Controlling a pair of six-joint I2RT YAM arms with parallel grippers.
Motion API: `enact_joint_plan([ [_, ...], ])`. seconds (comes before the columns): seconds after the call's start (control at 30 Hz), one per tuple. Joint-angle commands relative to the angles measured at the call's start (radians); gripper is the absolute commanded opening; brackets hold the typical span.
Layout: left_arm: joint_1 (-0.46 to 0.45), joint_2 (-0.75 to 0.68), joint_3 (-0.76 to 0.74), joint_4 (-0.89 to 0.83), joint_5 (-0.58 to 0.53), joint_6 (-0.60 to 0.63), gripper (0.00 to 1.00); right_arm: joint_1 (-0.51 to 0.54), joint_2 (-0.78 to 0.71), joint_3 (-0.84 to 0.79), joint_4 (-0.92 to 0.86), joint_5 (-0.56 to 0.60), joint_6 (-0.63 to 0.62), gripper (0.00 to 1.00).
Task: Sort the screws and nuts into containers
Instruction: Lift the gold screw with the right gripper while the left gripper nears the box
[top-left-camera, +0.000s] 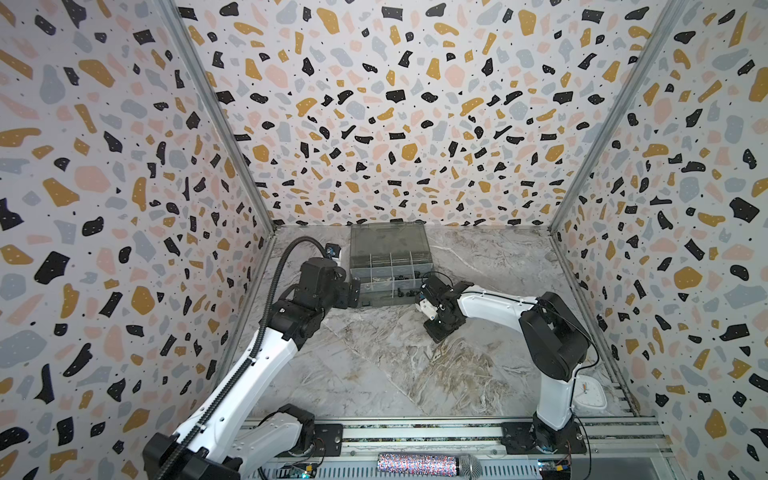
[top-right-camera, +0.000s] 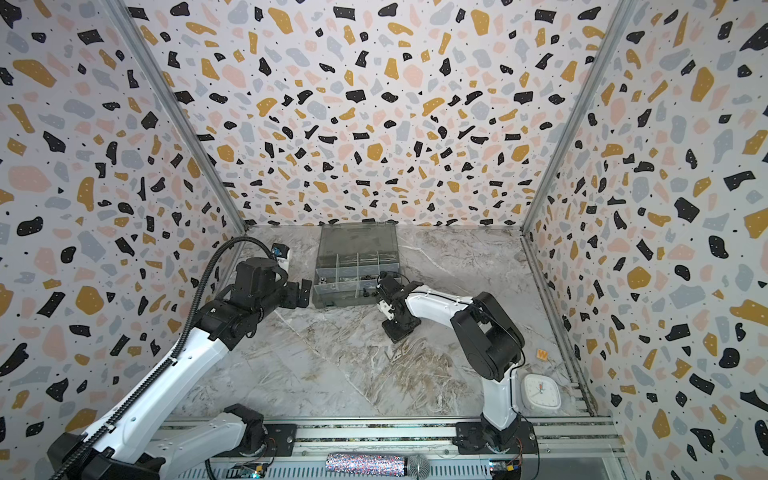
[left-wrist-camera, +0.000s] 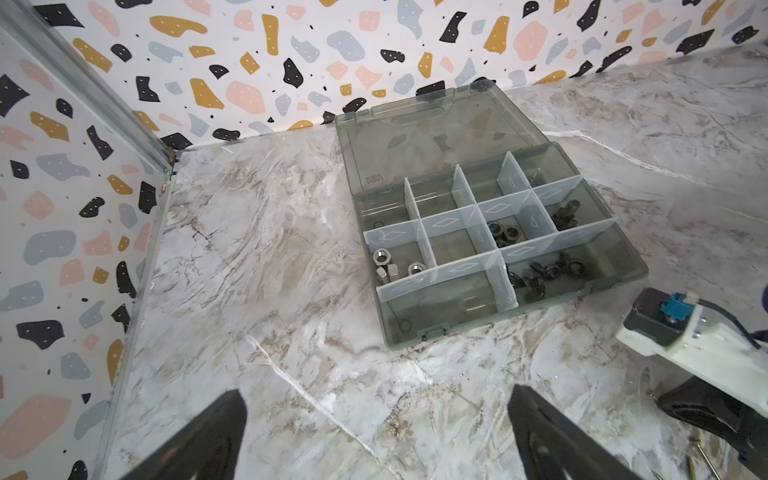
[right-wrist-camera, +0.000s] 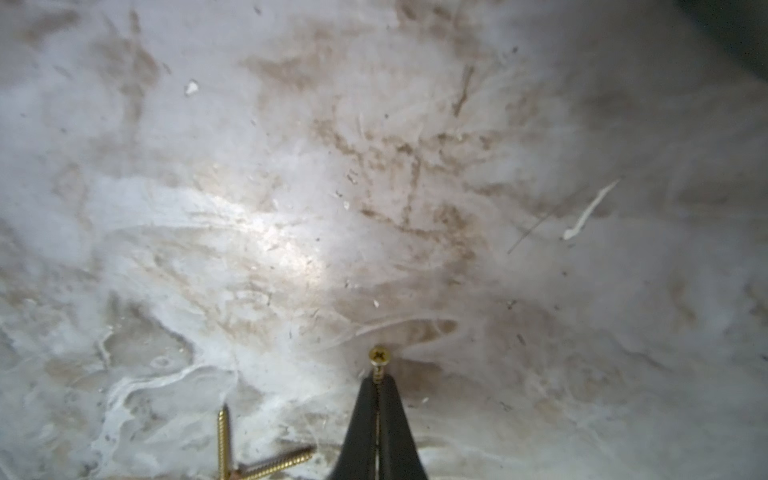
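Observation:
The smoky-grey organizer box (top-left-camera: 365, 297) (top-right-camera: 332, 301) (left-wrist-camera: 436, 332) lies with its lid open at the back of the table. Its containers hold silver nuts (left-wrist-camera: 386, 264), black nuts (left-wrist-camera: 503, 235), black wing nuts (left-wrist-camera: 548, 272) and short black bolts (left-wrist-camera: 567, 212). My left gripper (left-wrist-camera: 376, 392) (top-left-camera: 353, 293) hangs open and empty just left of the box. In front of the box's right end, my right gripper (right-wrist-camera: 377, 380) (top-left-camera: 437, 334) is down at the table and shut on a brass screw (right-wrist-camera: 380, 356), whose head sticks out past the tips. Two more brass screws (right-wrist-camera: 223, 440) lie crossed beside it.
A white clock (top-right-camera: 540, 390) lies at the right front by the right arm's base, and a small orange tile (top-right-camera: 542, 354) lies behind it. Patterned walls close in three sides.

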Motion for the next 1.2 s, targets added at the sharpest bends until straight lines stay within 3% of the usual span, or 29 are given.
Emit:
enact_joint_plan([
  [0.0,0.018,0.038,0.045,0.024,0.024,-0.017,1.00,-0.008,-0.011,0.024,-0.016,-0.021,0.029,0.00],
  [0.63,0.040,0.298,0.159,0.104,0.052,-0.069,1.00,-0.056,0.010,0.145,-0.091,-0.048,0.038,0.00],
  [1.17,0.054,0.331,0.152,0.138,0.067,-0.087,1.00,-0.097,-0.014,0.117,-0.101,-0.034,0.028,0.00],
])
